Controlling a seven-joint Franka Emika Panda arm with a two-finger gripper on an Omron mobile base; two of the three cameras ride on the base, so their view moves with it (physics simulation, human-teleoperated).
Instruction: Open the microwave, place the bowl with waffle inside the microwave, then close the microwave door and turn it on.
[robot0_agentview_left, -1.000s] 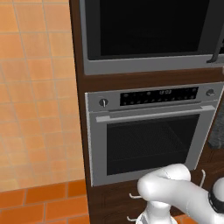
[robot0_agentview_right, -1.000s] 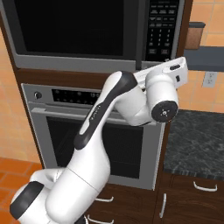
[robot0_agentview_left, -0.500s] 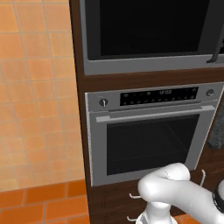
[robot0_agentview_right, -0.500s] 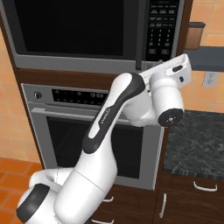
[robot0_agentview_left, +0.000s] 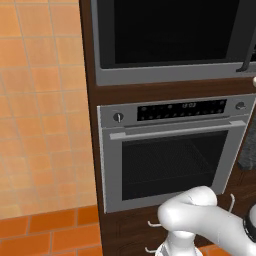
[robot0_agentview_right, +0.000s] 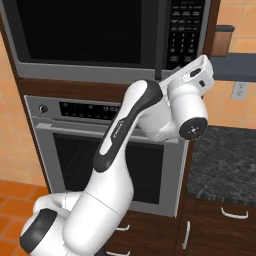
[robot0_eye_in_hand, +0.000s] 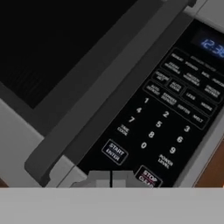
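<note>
The microwave (robot0_agentview_right: 100, 70) is built in above the oven, and its black glass microwave door (robot0_agentview_right: 85, 30) is closed. The door also shows in the left base view (robot0_agentview_left: 170, 30). The long black handle (robot0_eye_in_hand: 109, 87) runs slantwise through the hand view, with the keypad (robot0_eye_in_hand: 166, 127) beside it. My gripper (robot0_eye_in_hand: 111, 179) is shut with nothing in it. Its tips sit just below the START button (robot0_eye_in_hand: 114, 152) and next to STOP/CLEAR (robot0_eye_in_hand: 148, 177). In the right base view the arm reaches up to the keypad's lower edge (robot0_agentview_right: 182, 55). The bowl with waffle is out of view.
A silver oven (robot0_agentview_left: 170, 150) with knobs and a display sits under the microwave. To the right lie a dark stone counter (robot0_agentview_right: 225, 160) over drawers, a grey shelf (robot0_agentview_right: 235, 67) and a wall outlet (robot0_agentview_right: 241, 90). Orange tiles (robot0_agentview_left: 40, 125) cover the left wall.
The arm has swung its elbow to the right and lifted the hand a little closer to the keypad. The fingers have closed. The door has stayed closed.
</note>
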